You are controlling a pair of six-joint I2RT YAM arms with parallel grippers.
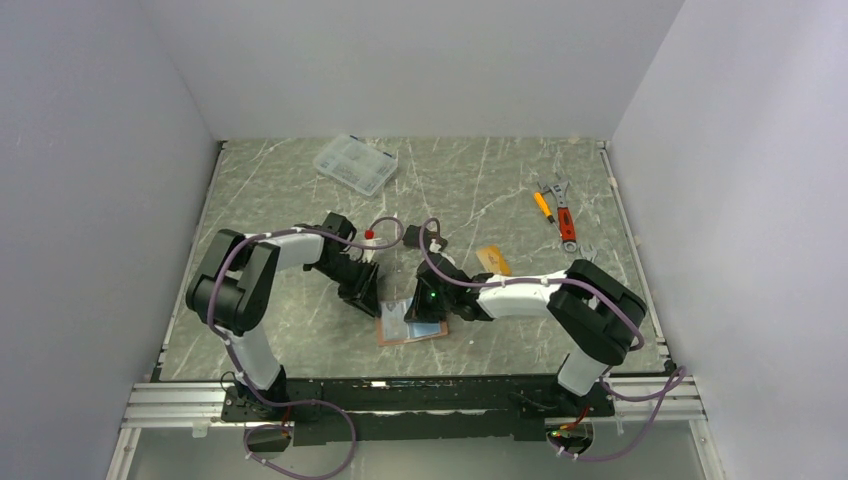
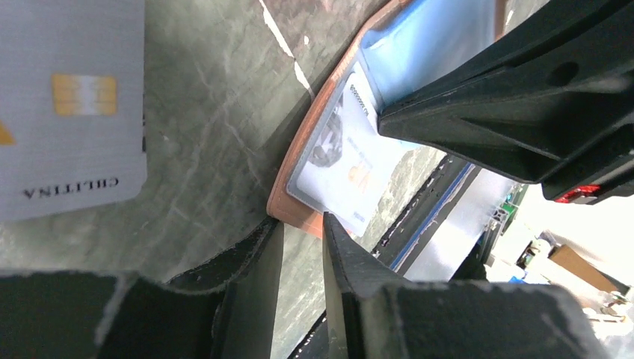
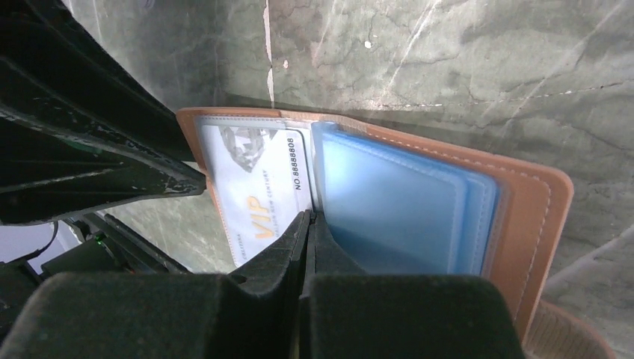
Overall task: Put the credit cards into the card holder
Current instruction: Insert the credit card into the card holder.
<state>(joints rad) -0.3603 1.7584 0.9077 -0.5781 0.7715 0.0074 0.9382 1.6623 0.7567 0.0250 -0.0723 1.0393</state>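
The card holder (image 3: 523, 202) was laid open on the surface (image 1: 480, 180), just in front of the two arm bases and between the two tools. Its leather was turned down and its clear sleeves up. A white card marked VIP (image 3: 254, 179) was seen in the sleeve nearest one edge, with a stack of blue-tinted sleeves (image 3: 404, 209) beside it.

The right tool (image 3: 310, 221) was pressed together, with nothing pinched in it. Its tips were set down on the holder at the line where the VIP sleeve meets the blue ones, so the holder appeared to be pinned flat. The left tool (image 2: 303, 224) was held low at the holder's corner. Its fingers were parted by a narrow gap only, and nothing could be made out between them.

A silver-grey card (image 2: 67, 97) lay flat on the surface just beside that tool, apart from the holder. An orange-gold card (image 1: 493, 261) lay further back, near the right arm.

The step in hand was judged to be the seating of the VIP card in its sleeve. For the next move, a thin card lying flat would need to be lifted by one edge. It would then have to be lined up with a sleeve mouth while the holder was held down.
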